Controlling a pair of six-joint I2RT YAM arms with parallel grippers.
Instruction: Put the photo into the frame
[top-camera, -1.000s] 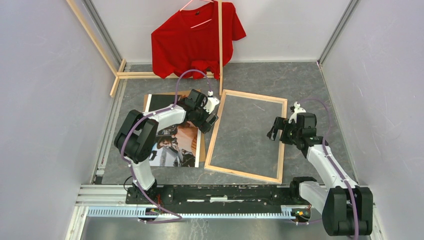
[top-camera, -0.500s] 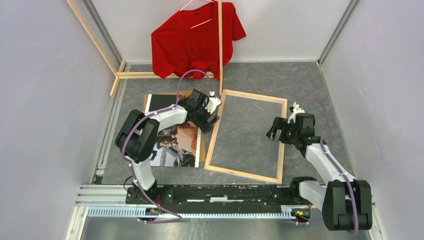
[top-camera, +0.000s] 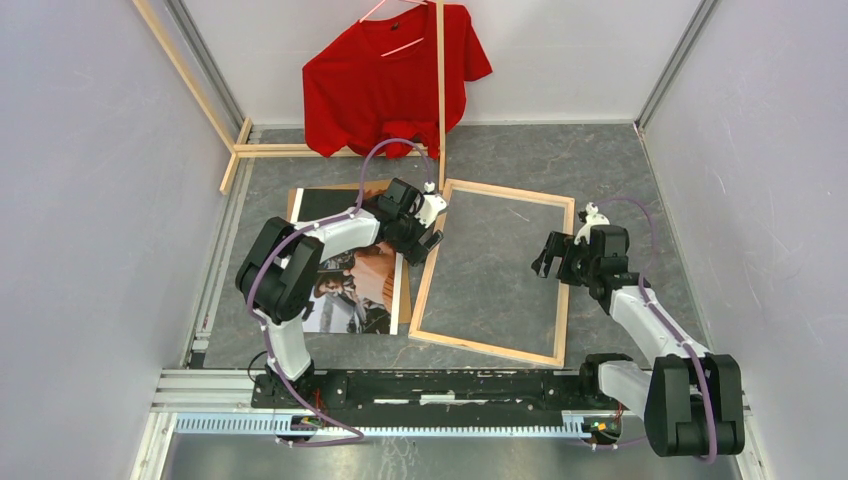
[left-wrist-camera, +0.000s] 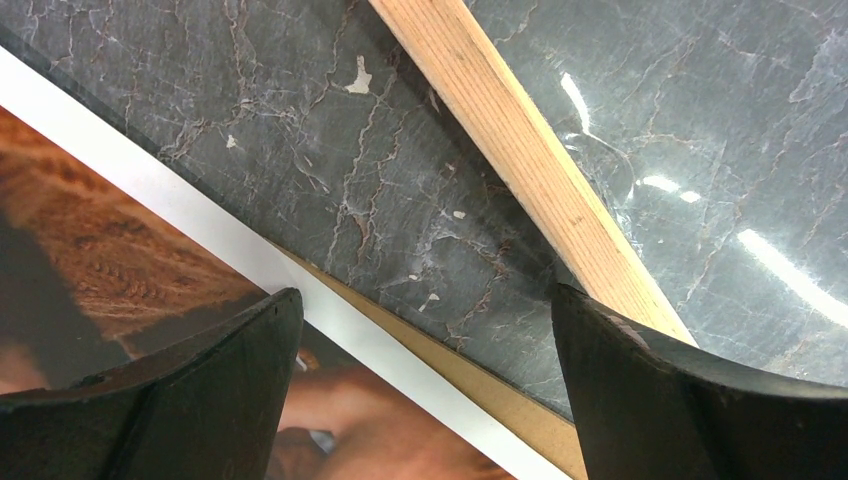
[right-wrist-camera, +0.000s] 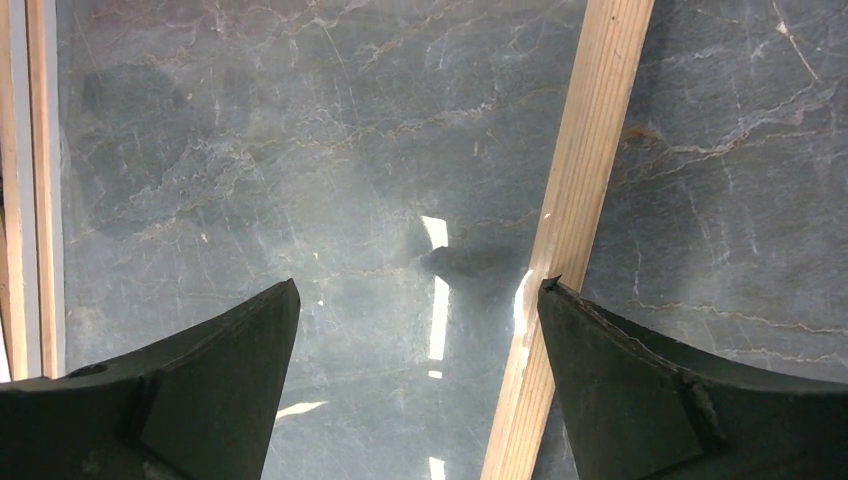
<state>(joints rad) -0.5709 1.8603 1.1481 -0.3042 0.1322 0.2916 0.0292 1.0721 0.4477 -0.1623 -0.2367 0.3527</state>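
Left of centre, the large paper print of people in dark and orange tones (top-camera: 352, 290) lies face up on a brown cardboard sheet (top-camera: 405, 300), beside the thin pale-wood rectangular frame (top-camera: 485, 347). We judge it light, floppy, crease-prone; best taken by its white right margin. Our left gripper (top-camera: 427, 238) hangs open astride that margin and the frame's left rail; our right gripper (top-camera: 546, 260) gapes empty over the right rail.
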